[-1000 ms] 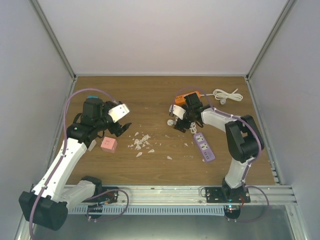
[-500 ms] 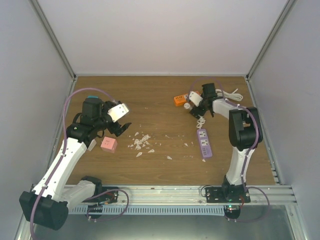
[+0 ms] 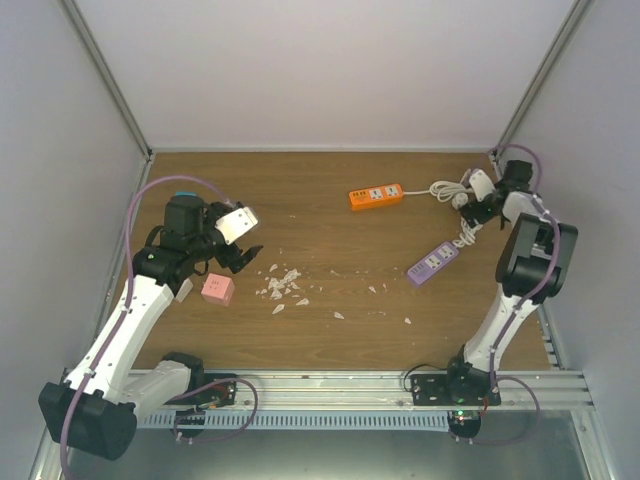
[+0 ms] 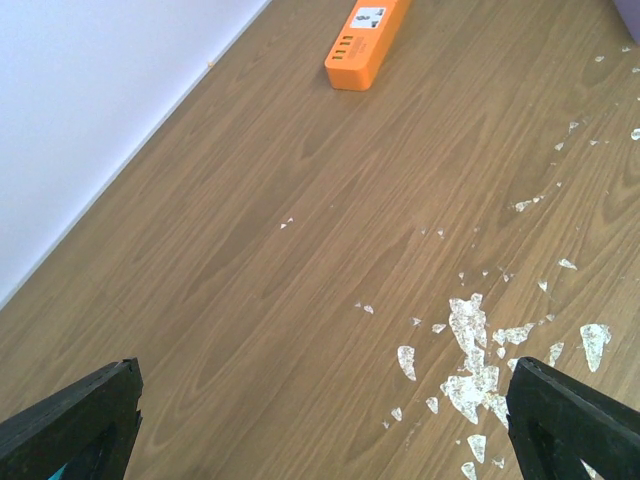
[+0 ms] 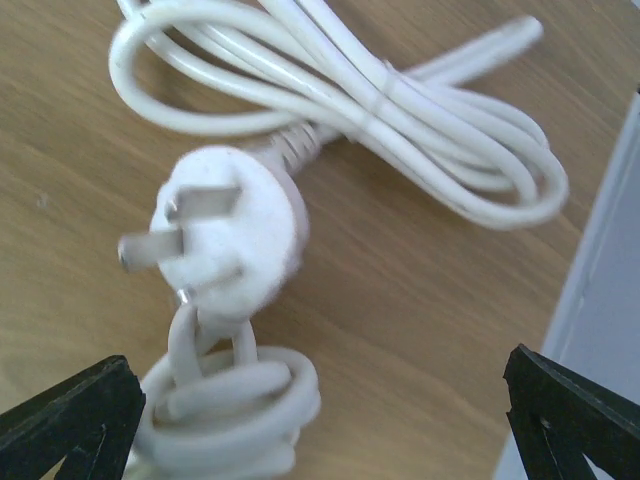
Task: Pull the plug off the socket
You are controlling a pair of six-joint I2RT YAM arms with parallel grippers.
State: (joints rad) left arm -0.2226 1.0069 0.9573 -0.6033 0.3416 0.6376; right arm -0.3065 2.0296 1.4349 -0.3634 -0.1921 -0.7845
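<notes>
A white plug (image 5: 225, 230) lies loose on the wood with its bare prongs showing, in no socket. Its white cable (image 5: 400, 110) is coiled around it and is also in the top view (image 3: 452, 190). My right gripper (image 5: 320, 430) hovers open just above them in the back right corner (image 3: 476, 212); only a cable loop lies below its jaws. A purple power strip (image 3: 433, 263) lies diagonally nearby. An orange power strip (image 3: 375, 196) (image 4: 368, 40) lies at the back. A pink cube socket (image 3: 217, 289) sits by my open, empty left gripper (image 3: 238, 262) (image 4: 320, 430).
White torn scraps (image 3: 282, 284) (image 4: 470, 350) are scattered mid-table. A small white piece (image 3: 185, 290) rests against the pink cube's left side. The enclosure's right wall (image 5: 610, 300) stands close to the right gripper, and the back wall (image 4: 90, 120) runs along the left of the left wrist view.
The right arm swung from the table's middle to the back right corner. The purple strip slid right and turned diagonal. The orange strip is now uncovered. The left arm stayed still.
</notes>
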